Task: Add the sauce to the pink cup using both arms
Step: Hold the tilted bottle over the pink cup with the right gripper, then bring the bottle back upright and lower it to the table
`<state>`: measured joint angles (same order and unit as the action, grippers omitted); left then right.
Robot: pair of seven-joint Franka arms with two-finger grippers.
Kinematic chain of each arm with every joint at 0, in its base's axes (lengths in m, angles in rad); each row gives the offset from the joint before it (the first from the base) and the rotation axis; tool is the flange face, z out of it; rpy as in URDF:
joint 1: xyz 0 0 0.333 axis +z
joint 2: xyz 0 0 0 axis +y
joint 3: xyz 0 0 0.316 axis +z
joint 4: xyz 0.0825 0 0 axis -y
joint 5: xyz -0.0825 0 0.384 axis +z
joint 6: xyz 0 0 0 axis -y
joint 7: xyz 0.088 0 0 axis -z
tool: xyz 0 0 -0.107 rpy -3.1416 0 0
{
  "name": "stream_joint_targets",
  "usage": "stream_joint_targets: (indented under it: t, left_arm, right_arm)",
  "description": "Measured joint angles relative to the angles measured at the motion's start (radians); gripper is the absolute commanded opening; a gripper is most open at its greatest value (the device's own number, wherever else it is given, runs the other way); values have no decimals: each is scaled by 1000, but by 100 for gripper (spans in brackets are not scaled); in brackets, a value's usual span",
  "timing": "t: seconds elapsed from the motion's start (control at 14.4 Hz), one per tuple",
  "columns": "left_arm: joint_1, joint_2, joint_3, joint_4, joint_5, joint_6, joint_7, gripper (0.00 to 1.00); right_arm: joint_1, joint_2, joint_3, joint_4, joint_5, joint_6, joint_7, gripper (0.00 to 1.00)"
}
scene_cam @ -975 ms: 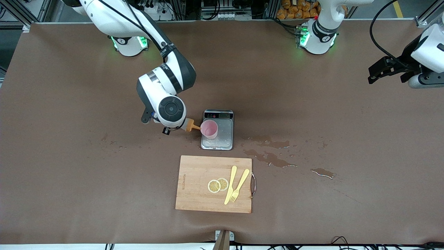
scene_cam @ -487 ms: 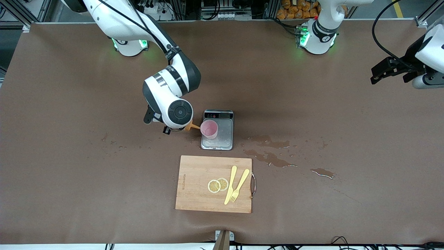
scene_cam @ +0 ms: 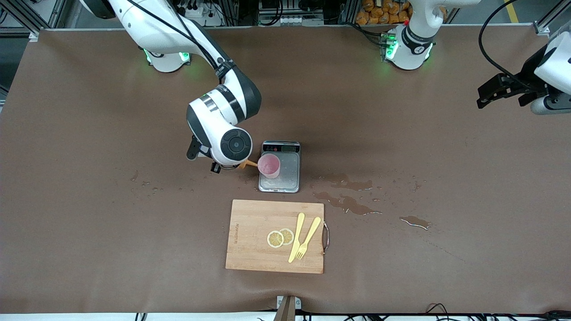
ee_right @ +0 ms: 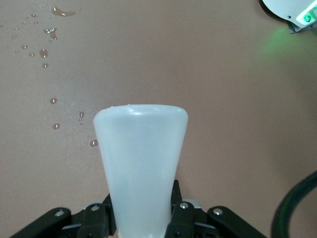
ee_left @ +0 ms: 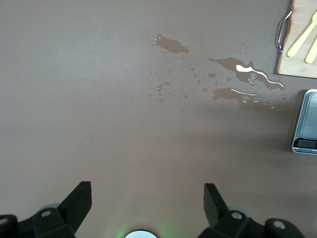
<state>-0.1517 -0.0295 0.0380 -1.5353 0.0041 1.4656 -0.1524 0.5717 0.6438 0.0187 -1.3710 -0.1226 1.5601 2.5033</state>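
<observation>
Even, bright overhead light; soft shadows fall on the brown matte table cover [scene_cam: 89, 133] beneath both arms. White glare glints on the spilled liquid puddles [ee_left: 245, 69]. The translucent whitish squeeze bottle [ee_right: 141, 168] looks soft, slightly out of focus

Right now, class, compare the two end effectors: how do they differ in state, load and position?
The right end effector is shut on the sauce bottle, tipping its orange nozzle at the pink cup on the scale. The left end effector is open, holds nothing, and waits over bare table at the left arm's end. Both are black and two-fingered.
</observation>
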Motion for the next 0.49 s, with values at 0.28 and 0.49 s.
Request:
stream_joint_targets:
  t: [0.28,0.49]
  left_arm:
    - [0,0,0,0,0,0,0,100]
    - [0,1,1,0,0,0,0,100]
  right_arm:
    - [0,2,-1,3,0,0,0,32]
    - [-9,1,-8,32,17,0,-1,33]
